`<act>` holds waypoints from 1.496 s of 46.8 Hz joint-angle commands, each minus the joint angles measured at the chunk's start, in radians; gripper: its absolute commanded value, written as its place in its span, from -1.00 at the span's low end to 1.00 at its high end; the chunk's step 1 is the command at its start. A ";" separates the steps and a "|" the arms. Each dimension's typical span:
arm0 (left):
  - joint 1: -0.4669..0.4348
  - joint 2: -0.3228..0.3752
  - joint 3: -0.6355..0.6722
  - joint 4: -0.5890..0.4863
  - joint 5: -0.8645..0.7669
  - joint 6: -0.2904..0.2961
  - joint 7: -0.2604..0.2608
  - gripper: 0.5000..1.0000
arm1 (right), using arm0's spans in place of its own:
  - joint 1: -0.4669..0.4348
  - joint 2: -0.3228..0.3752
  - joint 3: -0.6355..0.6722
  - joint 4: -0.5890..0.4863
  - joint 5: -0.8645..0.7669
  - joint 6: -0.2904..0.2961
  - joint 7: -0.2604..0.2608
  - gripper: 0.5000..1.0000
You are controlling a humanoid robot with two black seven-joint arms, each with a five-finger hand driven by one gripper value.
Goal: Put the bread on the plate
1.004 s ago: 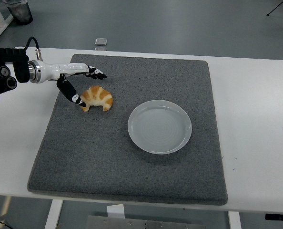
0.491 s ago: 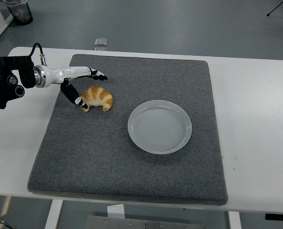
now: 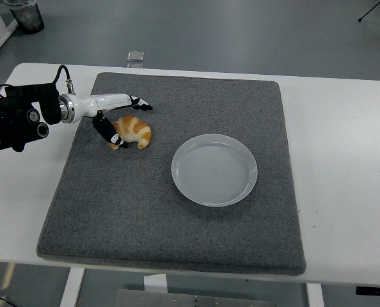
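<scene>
The bread, a golden croissant (image 3: 134, 131), lies on the grey mat (image 3: 177, 211) left of centre. A pale round plate (image 3: 214, 169) sits on the mat to its right, with nothing on it. My left hand (image 3: 123, 121) reaches in from the left edge and straddles the croissant's left end. Its upper fingers (image 3: 139, 103) stretch out just behind the bread, and its thumb (image 3: 108, 132) presses against the bread's near-left side. The fingers are spread and have not closed on the bread. The right arm is out of view.
The mat covers most of the white table (image 3: 350, 160). A small clear object (image 3: 135, 57) lies at the table's far edge. A dark container (image 3: 25, 14) stands on the floor at the top left.
My left arm has moved right, further over the mat. The hand has come closer around the croissant's left end. The croissant and plate have not moved.
</scene>
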State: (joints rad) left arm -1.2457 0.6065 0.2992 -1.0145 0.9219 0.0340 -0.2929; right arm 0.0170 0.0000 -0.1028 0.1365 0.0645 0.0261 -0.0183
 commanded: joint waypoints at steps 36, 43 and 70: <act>0.003 -0.047 0.023 0.045 0.025 0.017 0.018 0.49 | 0.000 0.000 0.000 0.002 0.000 0.000 0.000 0.82; -0.004 -0.047 0.023 0.045 0.028 0.033 0.037 0.27 | 0.000 0.000 0.000 0.000 0.000 0.000 0.000 0.81; -0.004 -0.047 0.023 0.065 0.077 0.053 0.044 -1.00 | 0.000 0.000 0.000 0.000 0.000 0.000 0.000 0.81</act>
State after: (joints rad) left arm -1.2480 0.5596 0.3232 -0.9584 0.9981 0.0820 -0.2484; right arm 0.0169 0.0000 -0.1028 0.1366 0.0645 0.0261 -0.0185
